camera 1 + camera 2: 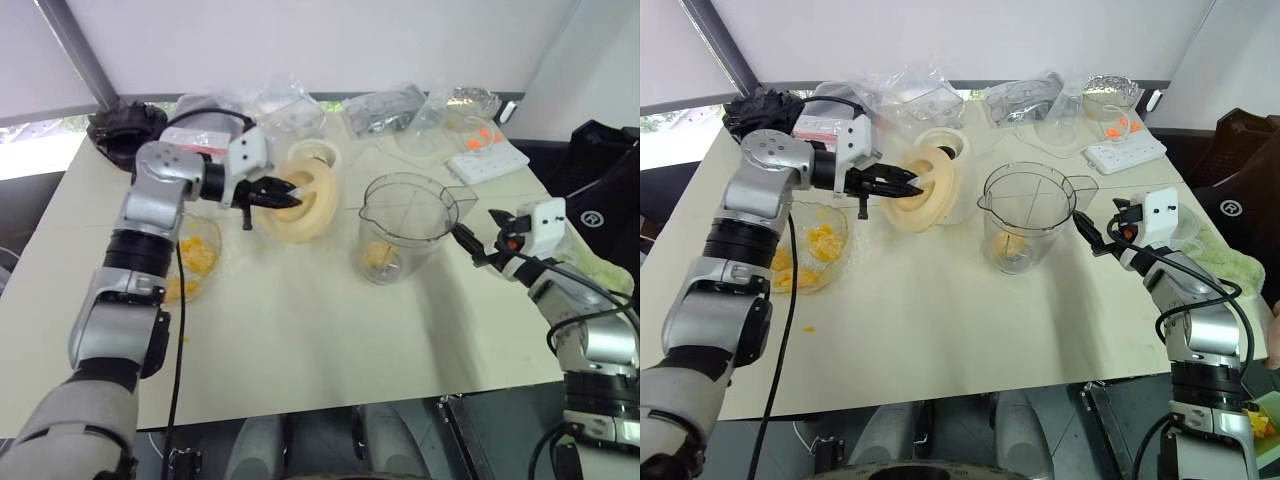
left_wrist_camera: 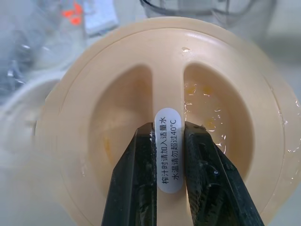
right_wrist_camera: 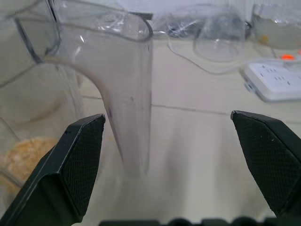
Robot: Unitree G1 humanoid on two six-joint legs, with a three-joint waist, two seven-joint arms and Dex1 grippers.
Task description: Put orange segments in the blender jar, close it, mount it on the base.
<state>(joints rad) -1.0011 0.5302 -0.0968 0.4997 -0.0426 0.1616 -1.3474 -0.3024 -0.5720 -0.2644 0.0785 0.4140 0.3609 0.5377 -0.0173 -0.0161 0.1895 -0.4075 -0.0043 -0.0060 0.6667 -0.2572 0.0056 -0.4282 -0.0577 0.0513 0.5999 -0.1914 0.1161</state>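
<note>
Left pincer [image 2: 170,176] clamps lid [image 2: 141,94]; blender jar [image 1: 405,225] holds orange segments [image 1: 378,256].

Counted: one blender jar [image 1: 405,222], one cream lid [image 1: 300,203], one base [image 1: 945,148], one fruit bowl [image 1: 812,250], one power strip [image 1: 1125,152], two grippers.

Bare table [image 1: 300,330] lies open before the blender jar [image 1: 405,228], whose handle faces the spread right claw [image 3: 167,155].
</note>
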